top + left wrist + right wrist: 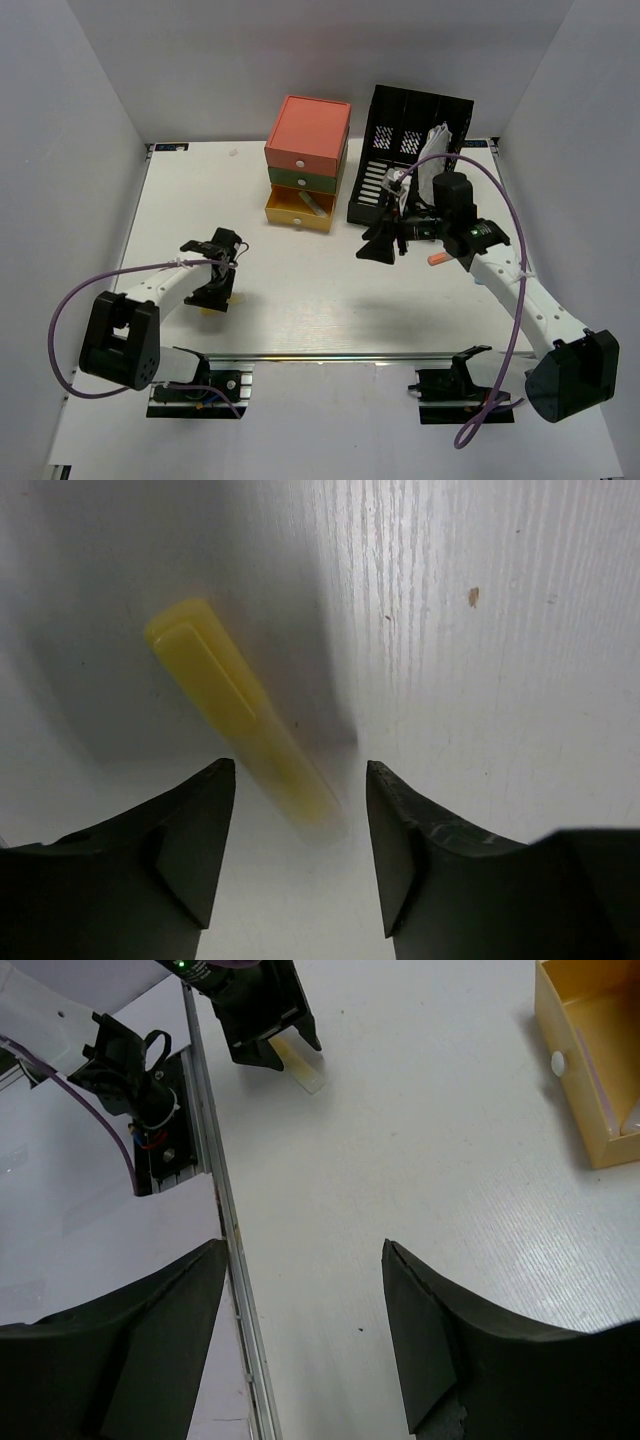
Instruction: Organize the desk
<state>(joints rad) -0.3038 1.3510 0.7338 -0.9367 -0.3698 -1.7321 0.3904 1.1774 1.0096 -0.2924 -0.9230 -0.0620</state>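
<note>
Large white flat desk (300, 310) with a metal rail (216, 1160) along its near edge fills the view. It's rigid and smooth and looks a bit slick. There are things on it to grip, and small stuff will probably skate if nudged.

Left gripper (300, 777) is low over the near-left of the desk, jaws well apart, holding nothing. A flat yellow plastic stick (210, 670) lies on the surface, its near end between the fingertips. That end is blurred, so it could be a highlighter or a clip, can't say. It looks light, stiff and glossy. I'd pinch it across the narrow width at mid-length, tips right down at the surface.

Right gripper (305, 1260) hovers wide open and empty over right-centre, just near of the black slotted file rack (410, 150).

The orange, green and yellow three-drawer box (308, 150) sits far centre with its bottom yellow drawer (590, 1070) pulled out, a likely drop spot. A short orange pen-like item (440, 259) lies loose beside the right arm.
</note>
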